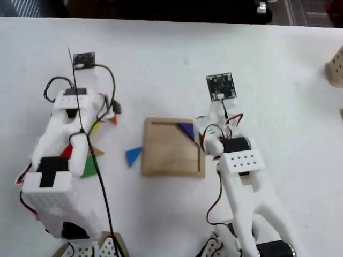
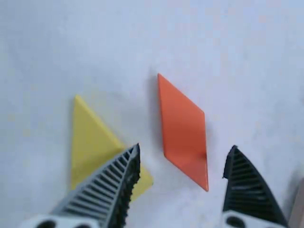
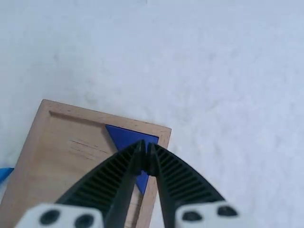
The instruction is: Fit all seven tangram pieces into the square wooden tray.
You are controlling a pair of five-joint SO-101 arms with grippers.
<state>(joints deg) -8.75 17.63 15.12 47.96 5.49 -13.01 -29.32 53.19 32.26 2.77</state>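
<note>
The square wooden tray lies at the table's middle, with a dark blue triangle flat in its far right corner. My right gripper is shut and hangs just over that triangle, holding nothing. My left gripper is open, low over the table left of the tray. An orange parallelogram lies between its fingers, and a yellow triangle sits partly under one finger. A light blue triangle rests beside the tray's left edge. Green and red pieces peek out from under the left arm.
A black cable runs across the left arm and down to the table's front edge. A pegged wooden block stands at the far right edge. The table beyond the tray is bare white.
</note>
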